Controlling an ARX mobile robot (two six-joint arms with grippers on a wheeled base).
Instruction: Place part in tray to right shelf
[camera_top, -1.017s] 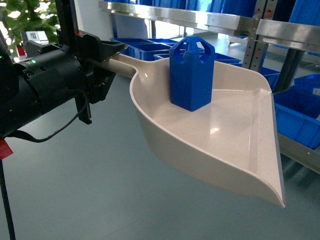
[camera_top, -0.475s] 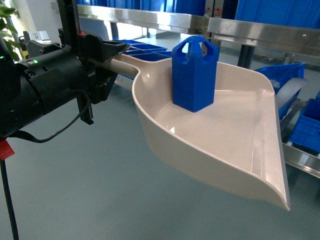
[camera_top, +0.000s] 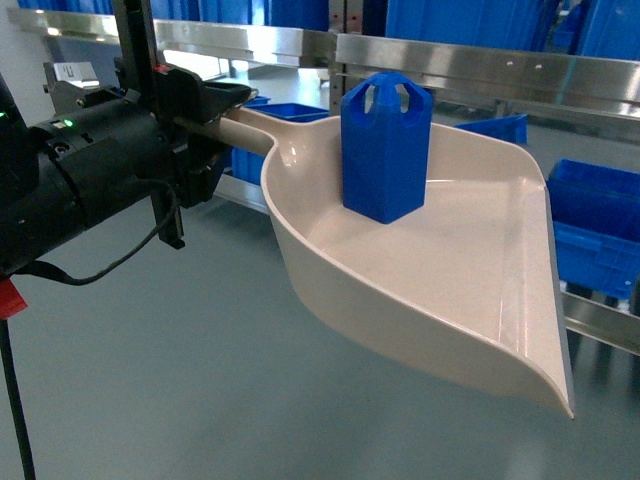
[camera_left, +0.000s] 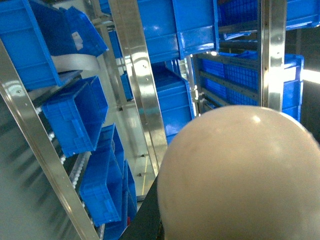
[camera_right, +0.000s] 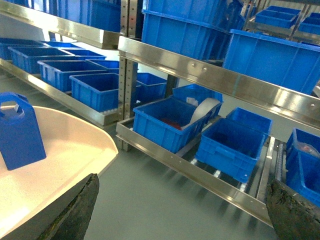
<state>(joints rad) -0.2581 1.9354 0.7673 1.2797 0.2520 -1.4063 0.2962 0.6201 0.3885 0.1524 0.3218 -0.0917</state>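
The beige tray (camera_top: 450, 270) hangs in the air at mid-view, its long handle (camera_top: 240, 128) running left into my left gripper (camera_top: 212, 112), which is shut on it. The blue part (camera_top: 385, 150) stands upright on the tray's floor near the handle end. In the right wrist view the part (camera_right: 17, 132) and tray (camera_right: 65, 150) sit at the left edge. My right gripper (camera_right: 182, 210) is open over bare floor, nothing between its fingers. The left wrist view is about a quarter filled, at the lower right, by the tray's rounded underside (camera_left: 240, 175). The right shelf (camera_top: 480, 65) stands just behind the tray.
Steel rails (camera_right: 215, 80) and roller tracks of the shelf carry large blue crates (camera_right: 165, 120) on several levels. A lower front rail (camera_right: 200, 175) runs near the floor. Grey floor (camera_top: 180, 380) lies below the tray. More crates (camera_left: 75, 120) show in the left wrist view.
The shelf has swung across the head view and stands more squarely behind the tray; the plant at the upper left has left the frame. Tray, part and left gripper keep their places in view.
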